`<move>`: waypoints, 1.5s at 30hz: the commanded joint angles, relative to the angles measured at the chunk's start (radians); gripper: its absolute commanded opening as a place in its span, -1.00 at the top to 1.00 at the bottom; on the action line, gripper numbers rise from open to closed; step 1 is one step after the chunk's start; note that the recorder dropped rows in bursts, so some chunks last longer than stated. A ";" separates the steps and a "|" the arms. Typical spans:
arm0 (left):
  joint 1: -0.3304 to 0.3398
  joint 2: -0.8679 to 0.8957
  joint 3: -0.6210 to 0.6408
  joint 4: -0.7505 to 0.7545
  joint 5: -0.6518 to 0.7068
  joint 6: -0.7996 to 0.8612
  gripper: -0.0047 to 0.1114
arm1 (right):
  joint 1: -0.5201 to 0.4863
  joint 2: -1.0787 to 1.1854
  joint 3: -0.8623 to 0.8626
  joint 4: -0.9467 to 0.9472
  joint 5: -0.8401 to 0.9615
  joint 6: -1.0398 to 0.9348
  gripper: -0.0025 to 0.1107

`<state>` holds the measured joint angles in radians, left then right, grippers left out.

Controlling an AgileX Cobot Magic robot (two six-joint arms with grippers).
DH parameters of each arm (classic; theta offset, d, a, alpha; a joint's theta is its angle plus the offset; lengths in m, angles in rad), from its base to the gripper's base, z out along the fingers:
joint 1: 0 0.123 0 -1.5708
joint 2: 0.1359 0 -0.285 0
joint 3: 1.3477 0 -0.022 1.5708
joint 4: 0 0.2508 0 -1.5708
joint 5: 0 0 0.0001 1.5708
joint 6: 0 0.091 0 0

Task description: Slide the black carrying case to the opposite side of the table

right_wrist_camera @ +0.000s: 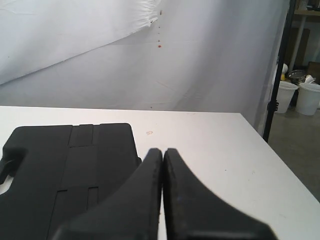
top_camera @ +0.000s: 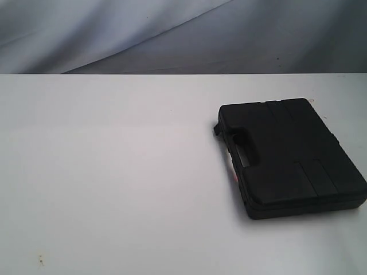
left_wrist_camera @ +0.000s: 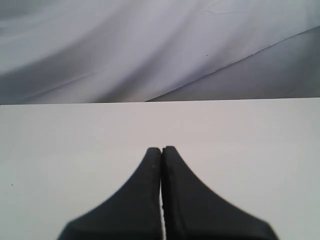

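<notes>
The black carrying case [top_camera: 289,157] is laid flat by the right edge of the desk [top_camera: 114,172] — wide white surface is spread leftward. The left claw [left_wrist_camera: 161,150] and the right claw [right_wrist_camera: 163,151] are seen closed, empty.

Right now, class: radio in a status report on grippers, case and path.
Left gripper shut, empty, over bare table. Right gripper shut, empty, beside black carrying case. Case flat, closed, on the right in the exterior view. No obstacle visible leftward.

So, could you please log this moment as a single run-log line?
black case: flat on table, right-arm side | left gripper: shut, empty, over table | right gripper: shut, empty, near black case, no contact
</notes>
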<state>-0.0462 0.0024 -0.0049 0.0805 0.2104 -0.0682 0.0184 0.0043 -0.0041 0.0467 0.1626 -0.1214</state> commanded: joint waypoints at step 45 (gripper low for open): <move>0.001 -0.002 0.005 0.003 -0.012 -0.003 0.92 | -0.007 -0.004 0.004 0.139 -0.535 0.077 0.96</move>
<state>-0.0462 0.0024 -0.0049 0.0805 0.2104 -0.0682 0.0184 0.0043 -0.0036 0.1882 -0.3892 -0.0494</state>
